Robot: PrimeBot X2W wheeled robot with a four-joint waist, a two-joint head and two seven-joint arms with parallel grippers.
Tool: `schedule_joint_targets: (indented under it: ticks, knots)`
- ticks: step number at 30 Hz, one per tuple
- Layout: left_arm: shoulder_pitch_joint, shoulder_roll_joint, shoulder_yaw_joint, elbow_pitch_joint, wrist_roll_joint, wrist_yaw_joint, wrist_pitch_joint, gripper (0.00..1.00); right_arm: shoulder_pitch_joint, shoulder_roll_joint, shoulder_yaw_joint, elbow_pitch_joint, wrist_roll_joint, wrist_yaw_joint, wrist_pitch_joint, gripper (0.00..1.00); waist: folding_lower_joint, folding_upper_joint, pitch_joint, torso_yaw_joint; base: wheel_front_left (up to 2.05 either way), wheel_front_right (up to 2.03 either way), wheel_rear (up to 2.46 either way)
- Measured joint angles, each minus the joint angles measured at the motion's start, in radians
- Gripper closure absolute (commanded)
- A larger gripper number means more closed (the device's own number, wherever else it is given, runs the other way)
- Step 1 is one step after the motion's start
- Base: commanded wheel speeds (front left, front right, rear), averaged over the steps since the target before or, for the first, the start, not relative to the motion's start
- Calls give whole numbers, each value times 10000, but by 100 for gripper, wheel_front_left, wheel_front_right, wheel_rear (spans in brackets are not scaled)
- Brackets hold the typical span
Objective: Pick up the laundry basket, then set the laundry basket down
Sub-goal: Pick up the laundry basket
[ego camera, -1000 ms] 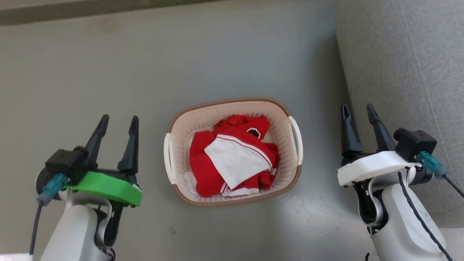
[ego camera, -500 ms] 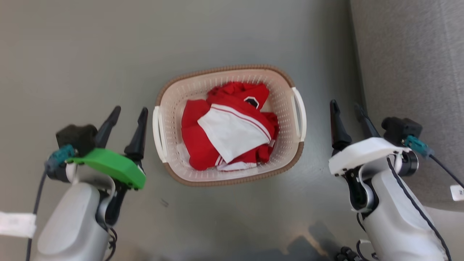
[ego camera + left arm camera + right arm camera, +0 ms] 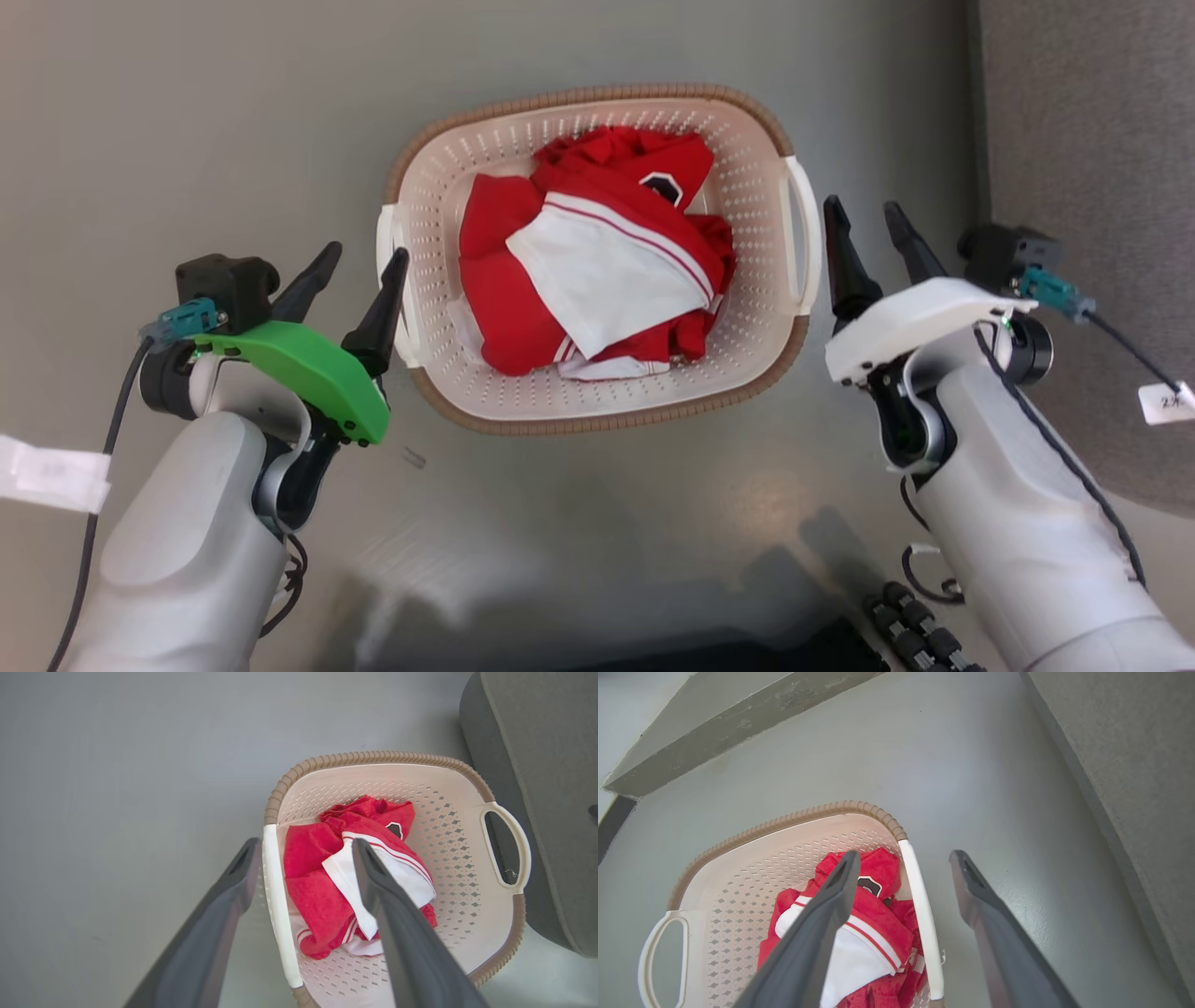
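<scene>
Released: left hand [image 3: 366,252], right hand [image 3: 859,205]; cream perforated plastic laundry basket [image 3: 439,187] looks light, stiff; I'd grip its white handles [image 3: 278,896]

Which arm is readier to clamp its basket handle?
Right, marginally: the right handle sits centred between the right end effector's open fingers; the left handle sits beside one finger of the left end effector.

Only the white tag [image 3: 1167,403] at head view's far rt has txt, approx "2…", rest too blurry.
</scene>
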Motion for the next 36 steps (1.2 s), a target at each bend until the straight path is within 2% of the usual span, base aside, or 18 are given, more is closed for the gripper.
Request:
schedule_joint_targets:
  ticks: [9, 16, 22, 33, 36]
  knots:
    - [-594, 12, -679, 500, -704, 0, 573, 0, -811, -67, 558, 1064, 470, -2, 0, 0, 0, 0, 757, 129, 0, 0, 0]
    - [-1242, -31, -1009, 890, -1210, 0, 965, 0, -1586, -98, 821, 1409, 821, -92, 0, 0, 0, 0, 1259, 259, 0, 0, 0]
    - [-1905, -38, -1287, 1216, -1444, 0, 1221, 0, -2052, -102, 1342, 2232, 1231, -194, -13, 0, -1, 0, 1751, 367, 0, 0, 0]
    - [-2441, -96, -2050, 1630, -1973, 0, 1469, 0, -2768, -111, 1848, 2729, 1728, -341, -25, 0, -1, 0, 2207, 446, 0, 0, 0]
    - [-2629, -98, -2197, 1739, -2167, 0, 1467, 0, -2902, -115, 1967, 2886, 1818, -343, -25, 20, -1, 0, 2235, 451, 0, 0, 0]
